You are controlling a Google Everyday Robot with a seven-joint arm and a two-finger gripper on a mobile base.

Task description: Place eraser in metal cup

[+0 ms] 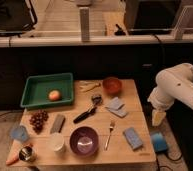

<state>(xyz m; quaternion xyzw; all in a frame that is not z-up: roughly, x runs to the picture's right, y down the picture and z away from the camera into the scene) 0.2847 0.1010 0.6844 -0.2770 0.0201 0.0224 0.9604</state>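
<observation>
The eraser (57, 123), a flat dark grey block, lies on the wooden table (127, 122) just right of a grape bunch (38, 120). The metal cup (26, 154), small and shiny, stands at the front left corner, well in front of the eraser. My gripper (158, 117) hangs off the table's right edge at the end of the white arm (176, 89), pointing down, far from both things. Its fingers are open and nothing is in them.
A green tray (40, 88) holding an orange fruit (54, 95) sits at the back left. Also on the table are a purple bowl (84, 141), white cup (56, 142), light blue cup (19, 133), black-handled utensil (87, 112), blue-grey pad (116, 106), fork (110, 134), orange bowl (111, 85) and carrot (12, 160).
</observation>
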